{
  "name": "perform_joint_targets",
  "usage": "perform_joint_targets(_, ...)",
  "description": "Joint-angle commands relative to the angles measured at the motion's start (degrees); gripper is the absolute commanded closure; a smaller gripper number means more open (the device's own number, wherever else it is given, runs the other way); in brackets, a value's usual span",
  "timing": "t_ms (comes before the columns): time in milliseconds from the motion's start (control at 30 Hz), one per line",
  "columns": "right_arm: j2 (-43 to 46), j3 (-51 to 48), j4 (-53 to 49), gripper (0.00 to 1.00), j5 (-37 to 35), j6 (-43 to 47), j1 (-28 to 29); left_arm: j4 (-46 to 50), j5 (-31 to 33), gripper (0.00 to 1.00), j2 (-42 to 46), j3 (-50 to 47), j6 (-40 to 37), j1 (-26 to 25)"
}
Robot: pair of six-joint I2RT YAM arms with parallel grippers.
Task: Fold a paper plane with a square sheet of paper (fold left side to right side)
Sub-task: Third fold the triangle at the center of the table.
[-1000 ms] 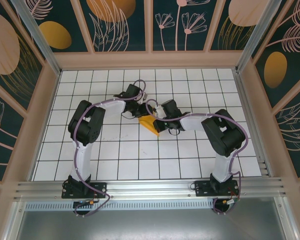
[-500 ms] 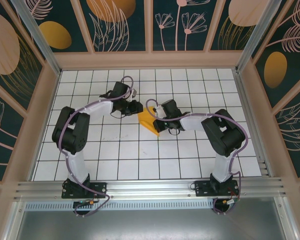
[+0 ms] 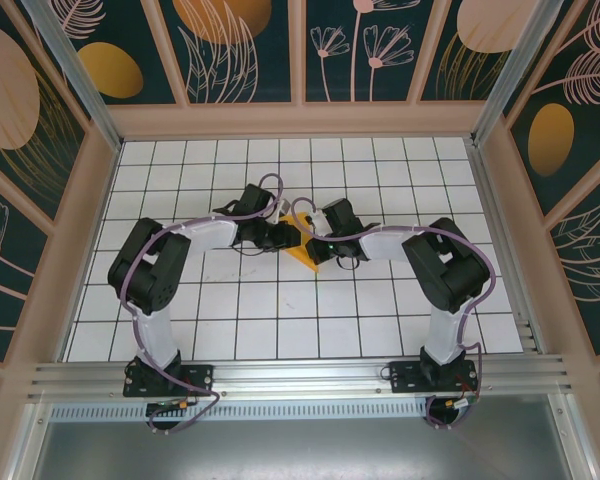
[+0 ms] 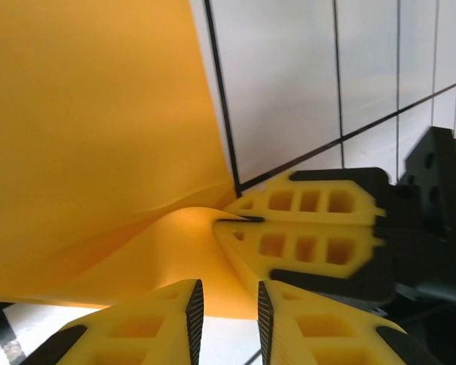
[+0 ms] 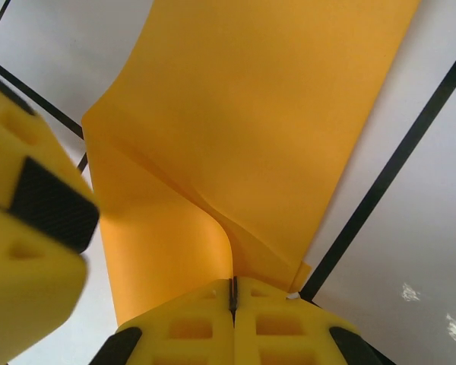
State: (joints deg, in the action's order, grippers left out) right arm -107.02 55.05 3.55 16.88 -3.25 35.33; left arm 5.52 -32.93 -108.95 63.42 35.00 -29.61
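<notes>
The orange sheet of paper [image 3: 302, 248] lies partly folded near the middle of the white tiled table [image 3: 280, 320], most of it flat, with one flap curling up in a soft, uncreased bend. The likely trouble is that bend: the paper is thin, so if the left gripper [image 4: 226, 304] closes off the edge or pushes sideways, the layers could slide out of line, wrinkle, or set a crooked crease, and a tug against the pinched corner might tear it. The right gripper [image 5: 233, 295] is clenched on the sheet's raised corner, the paper coming straight out of its closed fingertips. The left gripper hangs just beside that pinch, over the sheet's edge, its jaws narrowly parted with nothing visibly caught between them
</notes>
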Motion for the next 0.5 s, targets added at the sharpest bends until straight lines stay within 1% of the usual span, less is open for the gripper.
perform_joint_targets(0, -3.53, -0.54, -5.96, 1.0, -1.24, 1.22, -0.26, -2.09, 0.37, 0.72, -1.77, 0.37, 0.68, 0.26)
perform_joint_targets(467, -3.34, 0.05, -6.48, 1.0, -1.81, 1.4, -0.35, -2.07, 2.86, 0.73, -4.69, -1.0, 0.33, 0.25)
